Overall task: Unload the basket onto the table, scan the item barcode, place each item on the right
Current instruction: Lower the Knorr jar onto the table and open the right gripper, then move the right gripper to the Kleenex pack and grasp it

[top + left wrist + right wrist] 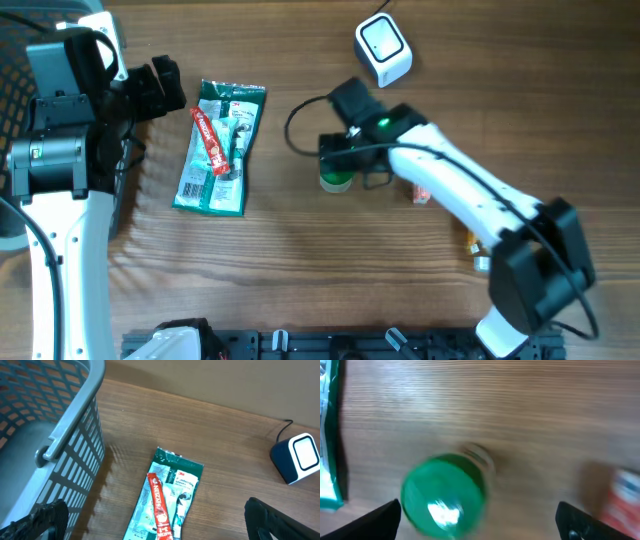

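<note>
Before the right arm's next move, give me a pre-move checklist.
1. Right gripper open: ok, its fingers stand wide on either side of the green-capped container, not touching it.
2. Barcode located: not ok, only the blurred cap shows.
3. Scanner unobstructed: ok, nothing over it.
4. Left gripper open and empty: ok.
5. Green packet clear of the right arm: ok, it lies apart to the side.
</note>
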Available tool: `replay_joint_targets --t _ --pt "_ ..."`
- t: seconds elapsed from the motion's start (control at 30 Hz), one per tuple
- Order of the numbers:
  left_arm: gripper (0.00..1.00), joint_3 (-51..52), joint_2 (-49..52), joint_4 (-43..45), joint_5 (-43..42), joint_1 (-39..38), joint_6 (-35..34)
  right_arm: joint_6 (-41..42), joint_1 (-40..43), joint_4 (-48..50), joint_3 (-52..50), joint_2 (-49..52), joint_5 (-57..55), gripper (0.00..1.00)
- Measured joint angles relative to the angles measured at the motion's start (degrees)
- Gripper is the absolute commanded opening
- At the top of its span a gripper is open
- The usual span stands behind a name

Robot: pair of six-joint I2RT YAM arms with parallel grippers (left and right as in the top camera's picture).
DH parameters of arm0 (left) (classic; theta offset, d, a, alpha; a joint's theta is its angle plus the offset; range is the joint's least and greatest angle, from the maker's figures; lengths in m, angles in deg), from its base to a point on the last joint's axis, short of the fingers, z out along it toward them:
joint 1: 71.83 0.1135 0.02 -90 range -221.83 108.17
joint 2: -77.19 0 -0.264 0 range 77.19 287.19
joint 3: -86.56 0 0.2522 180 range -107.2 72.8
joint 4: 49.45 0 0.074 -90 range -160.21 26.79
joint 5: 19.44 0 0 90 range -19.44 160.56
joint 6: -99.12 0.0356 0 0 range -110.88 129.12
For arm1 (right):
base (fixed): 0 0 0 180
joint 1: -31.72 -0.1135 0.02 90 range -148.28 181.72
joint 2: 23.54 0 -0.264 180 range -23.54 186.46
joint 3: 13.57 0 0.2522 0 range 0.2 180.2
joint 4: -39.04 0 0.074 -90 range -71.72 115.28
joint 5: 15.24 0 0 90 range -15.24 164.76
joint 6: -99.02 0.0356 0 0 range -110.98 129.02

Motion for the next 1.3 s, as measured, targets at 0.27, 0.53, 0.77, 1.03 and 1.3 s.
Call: replay_joint_targets --t 0.27,0.53,0.77,1.03,1.3 --pt "1.00 0.00 0.00 -0.02 0.00 0.00 0.02 -0.55 14.95 -15.69 0.17 -5.81 -0.26 0.16" --pt "1.00 0.00 0.00 -0.02 0.00 0.00 0.02 -0.26 16.33 -11.56 -9.92 -5.75 -1.22 0.05" --pt "1.00 0.00 0.00 -0.02 0.00 0.00 0.02 1.33 16.33 -11.30 -10.54 -5.75 -5.86 0.04" --pt "1.00 0.00 0.00 -0.02 0.00 0.00 0.02 3.04 16.33 -7.96 -13.86 -5.75 -7.93 0.04" --pt "1.00 0.00 0.00 -0.02 0.00 0.00 0.02 3.26 16.33 -6.47 -14.38 -5.75 -8.20 0.04"
